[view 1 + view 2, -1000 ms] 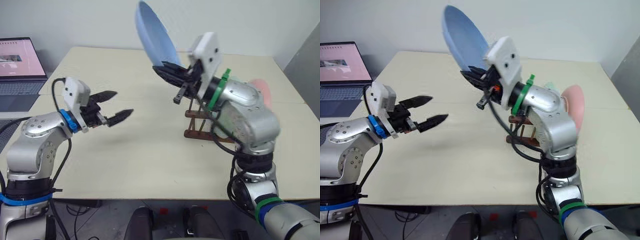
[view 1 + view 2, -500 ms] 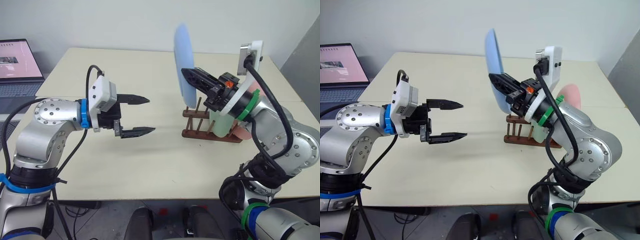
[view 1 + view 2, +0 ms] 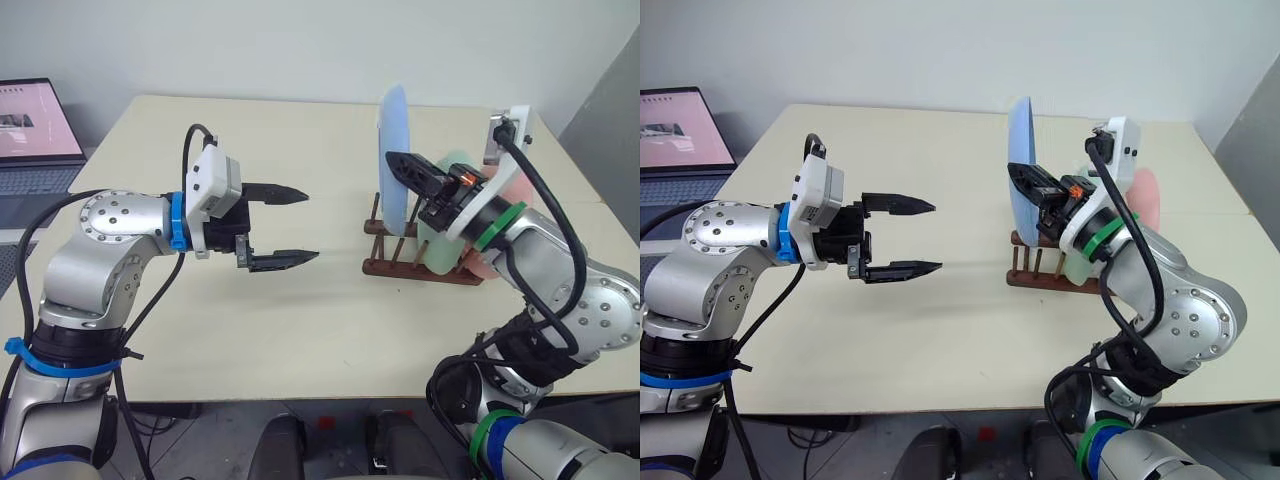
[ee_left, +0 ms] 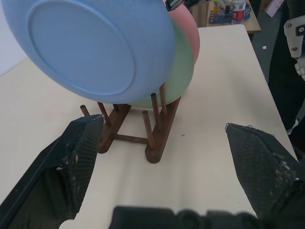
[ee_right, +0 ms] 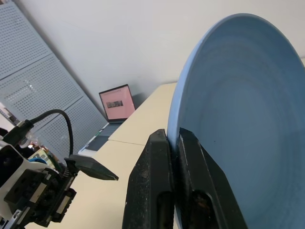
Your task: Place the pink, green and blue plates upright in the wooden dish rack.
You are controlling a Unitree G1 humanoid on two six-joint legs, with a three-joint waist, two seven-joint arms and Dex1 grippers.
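The right gripper (image 3: 1025, 180) clenched the blue plate (image 3: 393, 160) by its rim, holding it upright just above the rack (image 3: 400, 245), beside the green plate (image 3: 452, 235) and pink plate (image 3: 1147, 198) already slotted there. The left gripper (image 3: 290, 225) hung released, well apart from the rack. If the plate came down off the gap, it could strike the pegs or knock the green plate.

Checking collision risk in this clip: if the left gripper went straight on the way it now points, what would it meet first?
Probably the blue plate, held on edge by the right gripper above the wooden dish rack. The open left gripper aims across the table at it; the rack's pegs lie just below that line, so depth is uncertain.
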